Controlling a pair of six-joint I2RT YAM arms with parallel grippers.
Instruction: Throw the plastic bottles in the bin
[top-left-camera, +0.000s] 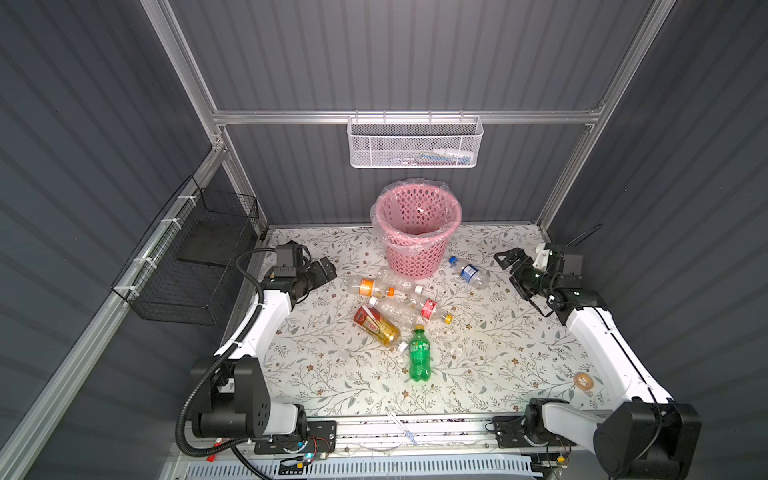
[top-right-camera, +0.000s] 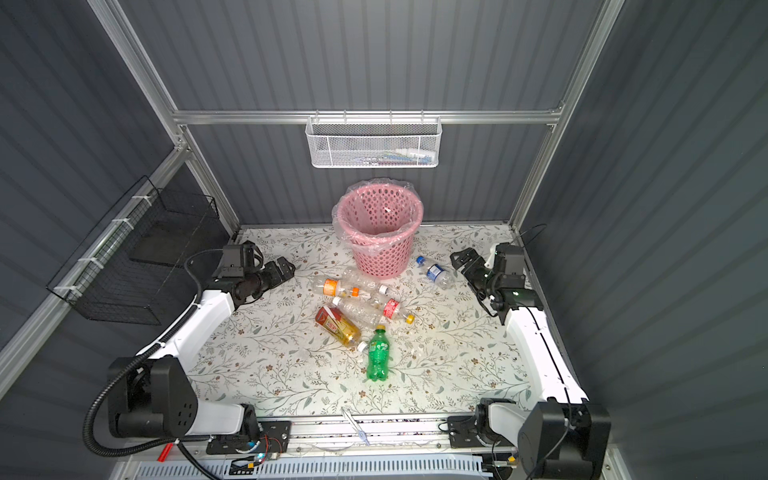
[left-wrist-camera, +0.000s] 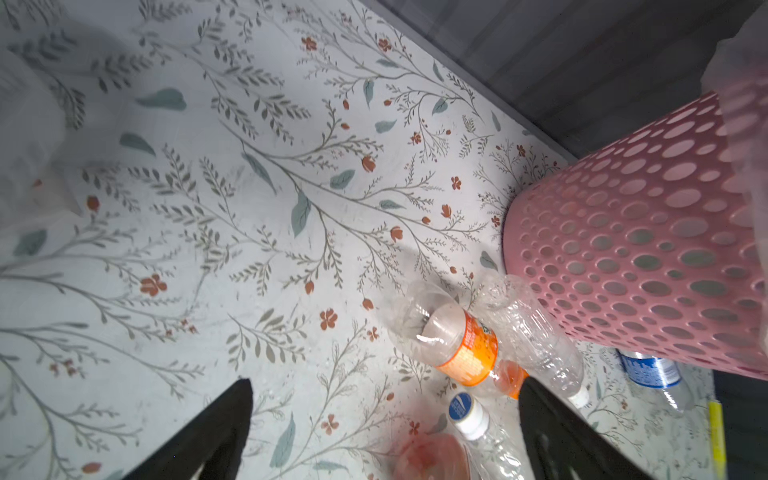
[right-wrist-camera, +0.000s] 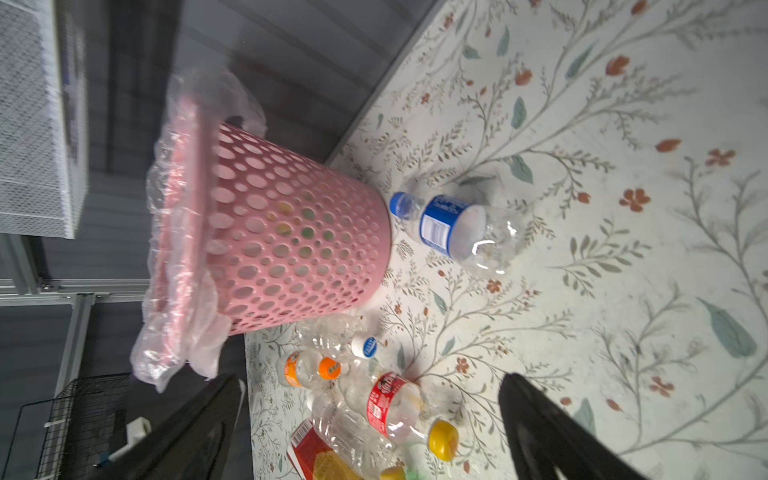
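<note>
The pink perforated bin (top-left-camera: 417, 245) (top-right-camera: 380, 249) stands at the back middle of the table, lined with a clear bag. Several plastic bottles lie in front of it: an orange-label one (top-left-camera: 369, 287) (left-wrist-camera: 461, 349), a clear one (top-left-camera: 397, 279), a red-label one with a yellow cap (top-left-camera: 430, 309) (right-wrist-camera: 395, 411), an amber tea bottle (top-left-camera: 376, 325) and a green one (top-left-camera: 419, 353). A blue-label bottle (top-left-camera: 469, 272) (right-wrist-camera: 457, 230) lies to the right of the bin. My left gripper (top-left-camera: 328, 270) (left-wrist-camera: 384, 382) is open and empty, left of the pile. My right gripper (top-left-camera: 505, 270) (right-wrist-camera: 370, 378) is open and empty, right of the blue-label bottle.
A white mesh basket (top-left-camera: 415, 143) hangs on the back wall above the bin. A black wire basket (top-left-camera: 187, 257) hangs on the left wall. A roll of tape (top-left-camera: 582, 380) lies near the right arm. The floral tabletop (top-left-camera: 353, 386) ends at a metal rail in front.
</note>
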